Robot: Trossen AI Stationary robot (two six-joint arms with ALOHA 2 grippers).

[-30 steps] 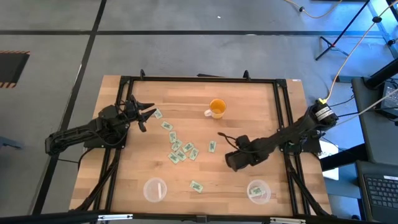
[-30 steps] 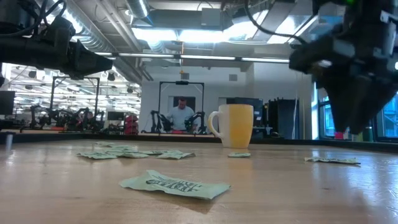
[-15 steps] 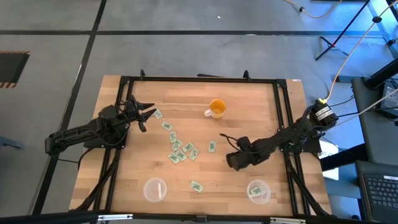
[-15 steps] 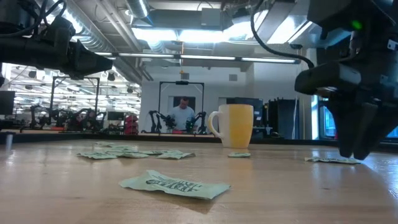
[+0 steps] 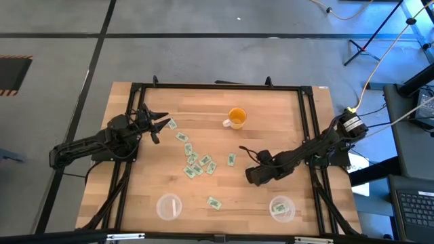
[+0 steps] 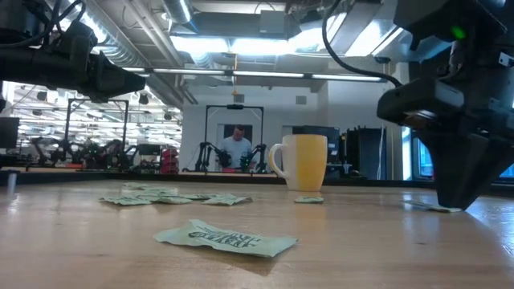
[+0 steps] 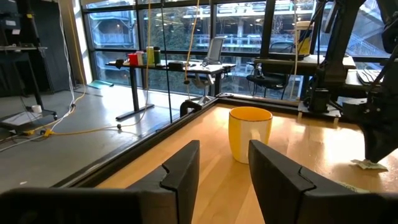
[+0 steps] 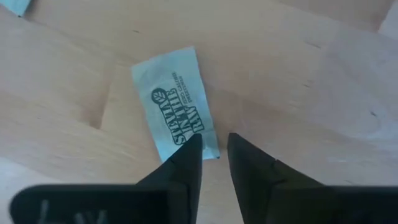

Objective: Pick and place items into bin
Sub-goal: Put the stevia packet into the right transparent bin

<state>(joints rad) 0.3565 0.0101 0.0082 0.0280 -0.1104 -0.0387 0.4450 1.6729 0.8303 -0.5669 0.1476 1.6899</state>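
Smooth wooden table (image 5: 285, 122) (paper packets (image 5: 198, 163))

Right end effector (image 8: 214, 144), fingers narrowly parted, tips apparently touching a printed packet (image 8: 177, 112) on the wooden table (image 8: 298, 74).

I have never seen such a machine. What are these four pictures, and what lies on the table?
Two dark robot arms work at a wooden table. One camera looks down from above, one sits at table height, and one rides on each wrist. Green-and-white packets lie scattered near a yellow mug, with two clear cups at the near edge. The right gripper is lowered onto one packet, jaws slightly apart at its edge, nothing lifted yet. The left gripper waits open at the table's left.
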